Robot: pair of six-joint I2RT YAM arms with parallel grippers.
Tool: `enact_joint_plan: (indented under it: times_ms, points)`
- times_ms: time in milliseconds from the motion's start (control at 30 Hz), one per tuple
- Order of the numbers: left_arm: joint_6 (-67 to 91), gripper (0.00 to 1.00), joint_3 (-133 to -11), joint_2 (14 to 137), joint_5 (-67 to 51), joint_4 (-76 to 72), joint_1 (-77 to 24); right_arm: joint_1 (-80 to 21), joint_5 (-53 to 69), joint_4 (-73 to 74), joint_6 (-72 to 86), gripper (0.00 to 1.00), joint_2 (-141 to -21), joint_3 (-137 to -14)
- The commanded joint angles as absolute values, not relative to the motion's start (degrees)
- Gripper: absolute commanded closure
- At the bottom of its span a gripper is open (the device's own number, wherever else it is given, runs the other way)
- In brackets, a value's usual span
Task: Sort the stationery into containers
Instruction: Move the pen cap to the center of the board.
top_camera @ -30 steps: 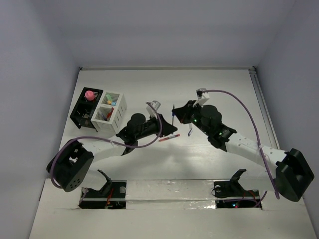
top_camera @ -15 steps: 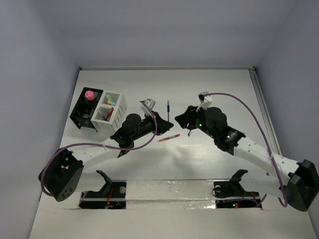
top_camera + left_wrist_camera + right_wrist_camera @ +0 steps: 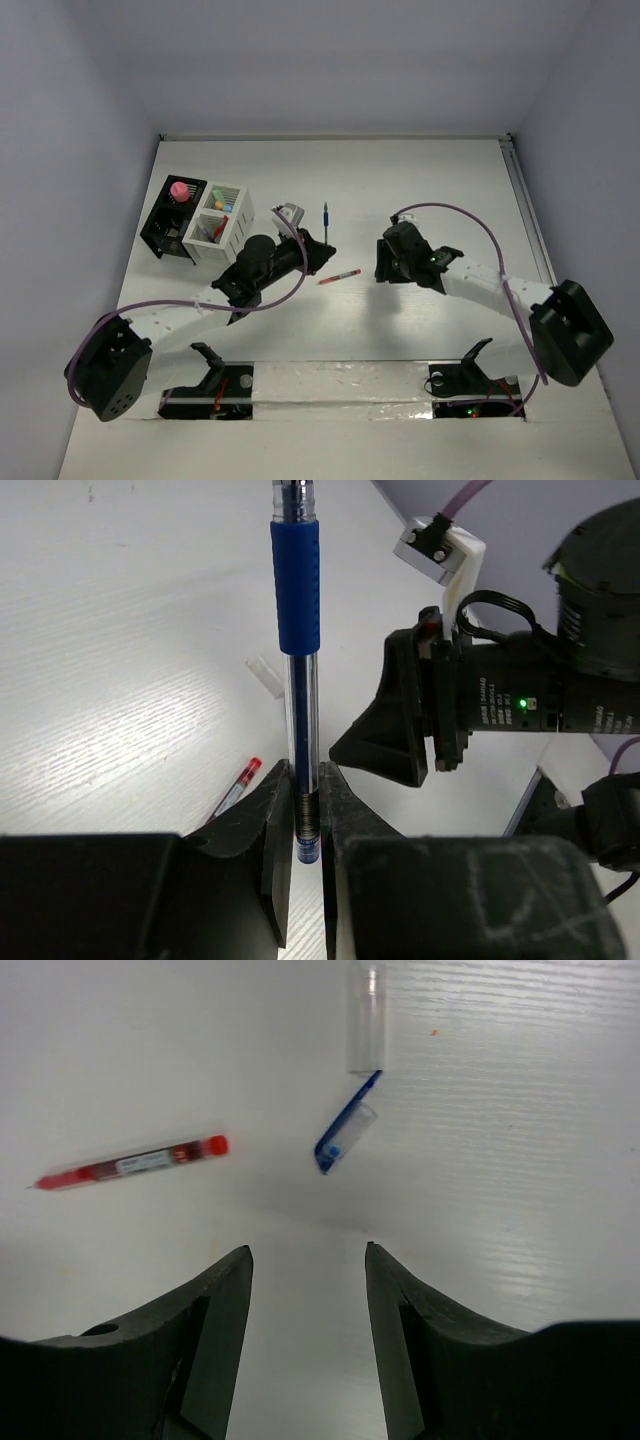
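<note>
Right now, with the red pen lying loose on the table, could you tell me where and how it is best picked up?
Take the red pen at mid-barrel, straight down from above. It lies flat on the table, thin and straight, so only its long sides offer grip. The open right tool would likely need turning so its fingers close across the barrel.

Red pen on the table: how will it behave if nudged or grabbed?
Probably rolls if pushed sideways: the red pen looks round and slim, lying flat on the table. Likely stiff and light, being thin plastic. Lying so low, it may slip from the right pincer.
</note>
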State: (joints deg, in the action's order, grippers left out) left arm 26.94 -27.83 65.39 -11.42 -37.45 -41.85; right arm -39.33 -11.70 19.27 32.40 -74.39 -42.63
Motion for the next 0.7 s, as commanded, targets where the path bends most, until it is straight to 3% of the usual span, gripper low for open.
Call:
enact_joint_plan:
  times_ms: [0,200,433,600,667]
  points:
    - [24.3,1.00,-26.5,63.6,-10.1,-38.6,-41.7,-38.4,-13.2,19.7,33.1,0.45,-78.8,-46.6]
    - [25.1,1.00,-26.2,64.4,-12.4,-40.3,-41.7,-37.4,-15.7,18.2,33.6,0.46,-88.8,-51.5]
    - [25.3,1.00,-26.1,64.3,-13.0,-40.6,-41.7,-36.8,-17.7,18.4,33.5,0.55,-94.0,-54.2]
    - [25.2,1.00,-25.9,64.0,-13.1,-41.0,-41.7,-36.8,-19.4,19.4,33.1,0.65,-95.2,-54.0]
    - [25.1,1.00,-25.9,64.1,-13.1,-41.0,-41.7,-36.8,-19.2,19.0,33.0,0.76,-95.5,-53.2]
